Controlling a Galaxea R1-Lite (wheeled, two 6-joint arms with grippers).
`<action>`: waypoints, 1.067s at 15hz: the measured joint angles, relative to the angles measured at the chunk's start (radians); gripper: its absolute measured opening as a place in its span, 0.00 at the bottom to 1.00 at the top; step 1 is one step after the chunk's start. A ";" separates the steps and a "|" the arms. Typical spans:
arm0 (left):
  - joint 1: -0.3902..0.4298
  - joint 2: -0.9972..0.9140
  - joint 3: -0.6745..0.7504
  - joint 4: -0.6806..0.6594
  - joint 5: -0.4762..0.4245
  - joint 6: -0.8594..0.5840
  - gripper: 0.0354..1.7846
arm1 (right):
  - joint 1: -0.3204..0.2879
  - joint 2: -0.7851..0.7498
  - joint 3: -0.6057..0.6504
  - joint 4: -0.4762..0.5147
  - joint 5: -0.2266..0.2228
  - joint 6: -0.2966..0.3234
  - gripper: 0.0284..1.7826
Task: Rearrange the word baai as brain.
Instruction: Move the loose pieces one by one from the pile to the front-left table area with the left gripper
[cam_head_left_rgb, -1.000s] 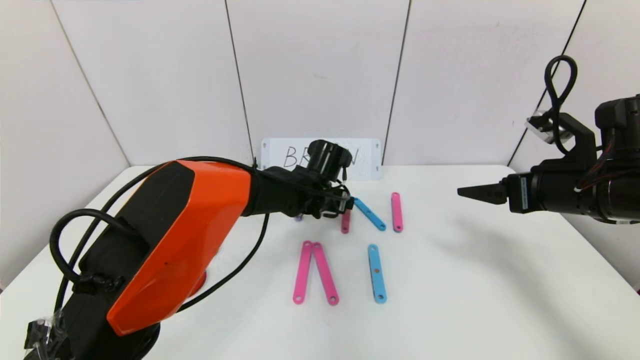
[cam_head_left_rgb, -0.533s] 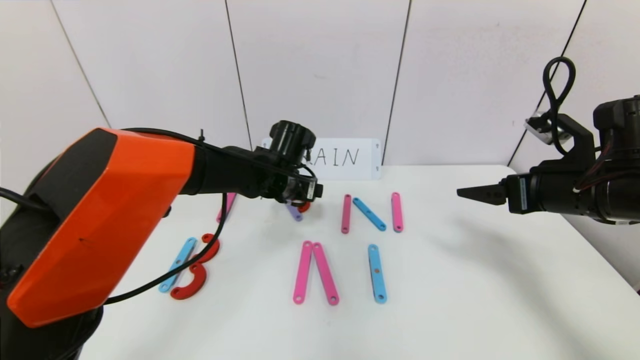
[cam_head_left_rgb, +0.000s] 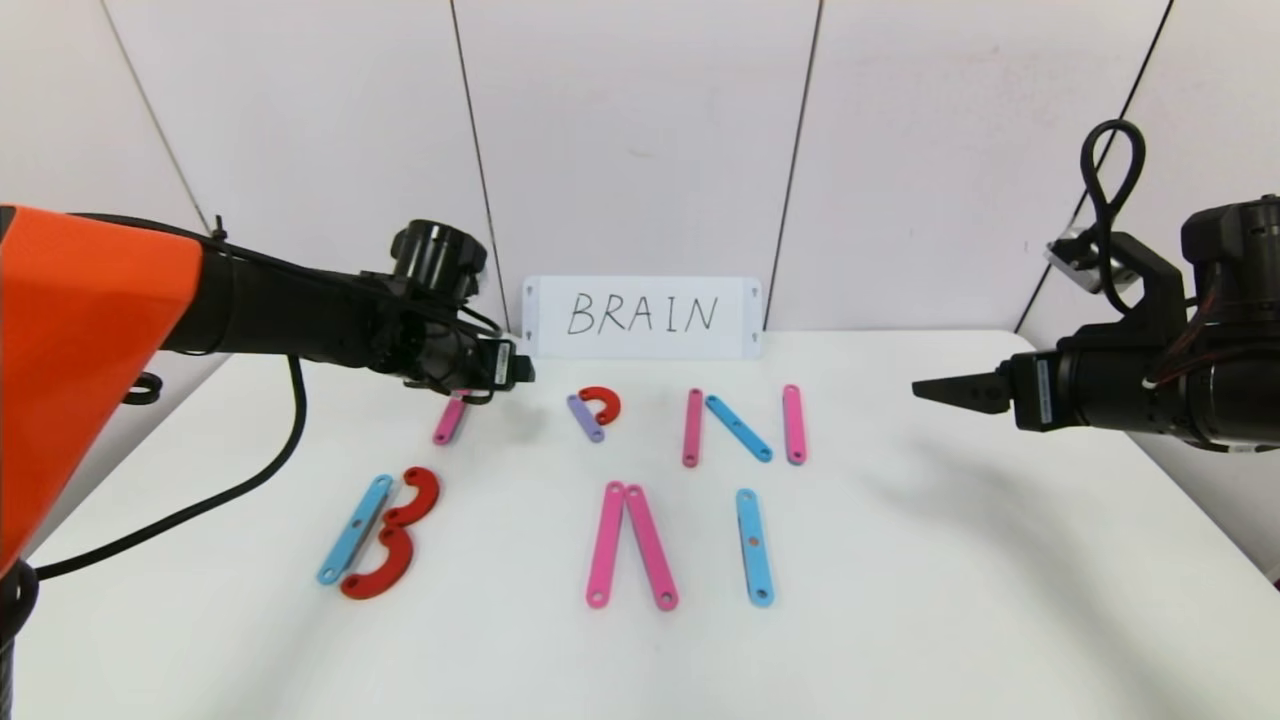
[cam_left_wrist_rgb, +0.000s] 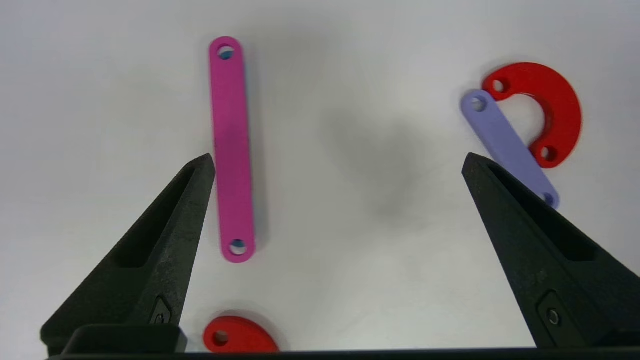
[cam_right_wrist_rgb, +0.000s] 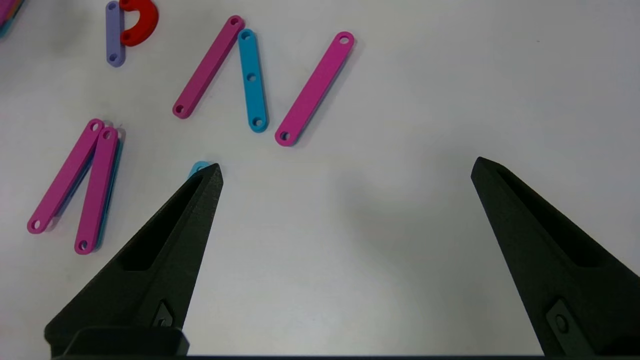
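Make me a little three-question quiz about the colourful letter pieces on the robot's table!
1. True or false: the purple bar touches a red half-ring.
2. How many bars make the N? A) two B) three C) four
3. Fill in: the left gripper hovers, jaws open, over a lone ____ bar.

Key: 1 true; 2 B; 3 pink. The right gripper hangs open at the table's right side.
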 joint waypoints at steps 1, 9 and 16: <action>0.026 -0.003 0.003 0.007 -0.012 0.010 0.97 | 0.000 0.000 0.001 0.000 0.000 0.000 0.98; 0.141 0.052 0.008 0.045 -0.073 0.036 0.97 | 0.001 0.005 0.002 0.000 0.000 -0.001 0.98; 0.143 0.122 -0.061 0.049 -0.067 0.036 0.97 | 0.001 0.007 0.002 0.000 0.000 -0.001 0.98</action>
